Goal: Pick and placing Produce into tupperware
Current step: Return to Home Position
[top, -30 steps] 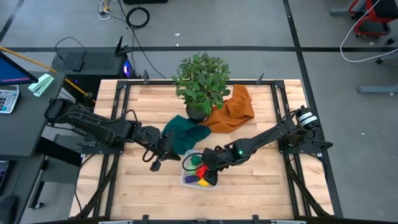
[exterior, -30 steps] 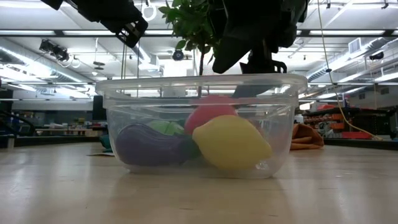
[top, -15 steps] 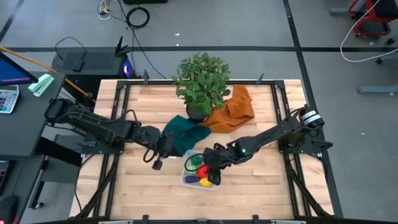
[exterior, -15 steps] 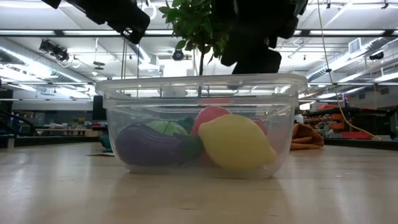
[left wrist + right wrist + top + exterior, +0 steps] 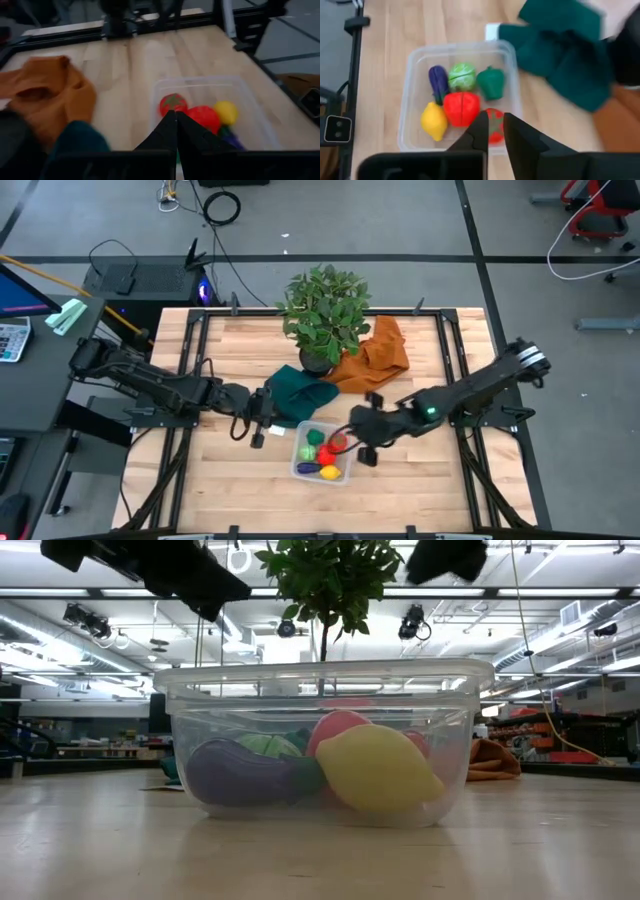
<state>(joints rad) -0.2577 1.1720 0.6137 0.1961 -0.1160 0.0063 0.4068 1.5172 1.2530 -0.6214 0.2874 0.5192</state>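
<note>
Our right gripper (image 5: 493,117) hangs above the table (image 5: 420,480) just off the container (image 5: 460,46), on the right arm's side, its fingers a narrow gap apart and holding nothing. We see the left gripper (image 5: 175,114) near the container's opposite side, fingers pressed together and also empty. The clear container sits on the wooden table. Inside it a lemon (image 5: 434,121), an eggplant (image 5: 439,82), a cabbage (image 5: 462,76), a green pepper (image 5: 491,82), a red pepper (image 5: 461,108) and a tomato (image 5: 172,103) lie packed close together. A green cloth (image 5: 300,395) lies just beside the container's far side; an orange cloth (image 5: 375,355) and a potted plant (image 5: 322,310) stand farther beyond it.
</note>
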